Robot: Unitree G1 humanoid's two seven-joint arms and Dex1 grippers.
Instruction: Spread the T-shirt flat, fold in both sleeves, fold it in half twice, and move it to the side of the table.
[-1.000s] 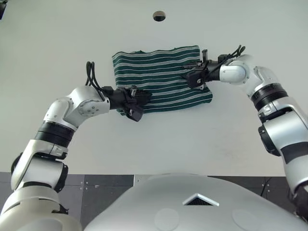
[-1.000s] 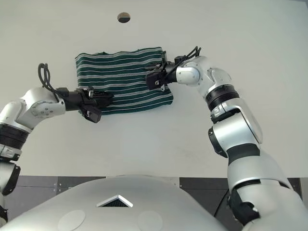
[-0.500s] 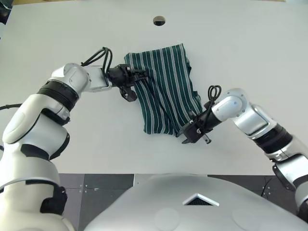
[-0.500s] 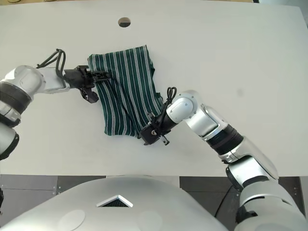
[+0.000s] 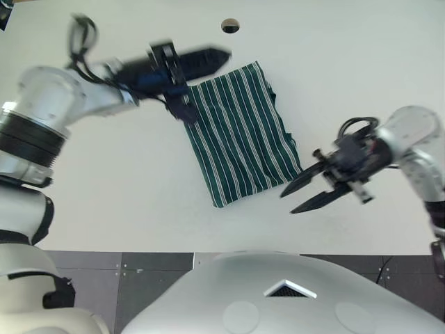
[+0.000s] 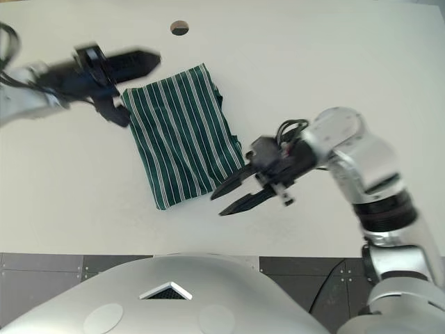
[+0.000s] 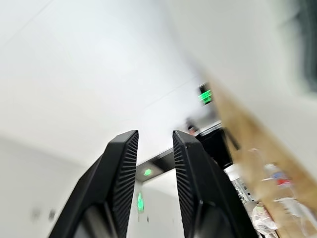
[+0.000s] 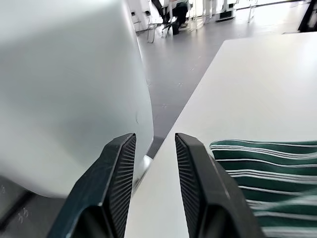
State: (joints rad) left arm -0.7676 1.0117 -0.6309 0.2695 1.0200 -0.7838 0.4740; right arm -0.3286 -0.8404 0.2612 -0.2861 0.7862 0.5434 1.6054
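The green-and-white striped T-shirt [image 5: 240,132] lies folded into a slanted rectangle on the white table [image 5: 125,181], with nothing holding it. My left gripper [image 5: 224,55] hovers above the table just past the shirt's far left corner, blurred; in the left wrist view its fingers [image 7: 126,148] stand slightly apart, holding nothing. My right gripper [image 5: 287,203] is open beside the shirt's near right corner, close to the cloth but apart from it. The right wrist view shows the shirt's striped edge [image 8: 262,158] beside the fingers [image 8: 121,158].
A small round hole [image 5: 229,26] sits in the tabletop beyond the shirt. The table's front edge [image 5: 139,250] runs close below the shirt's near corner. Bare tabletop stretches to the far right and near left.
Both grippers have let go of the shirt. The left one rose off the far left corner. The right one drew back to the right of the near corner.
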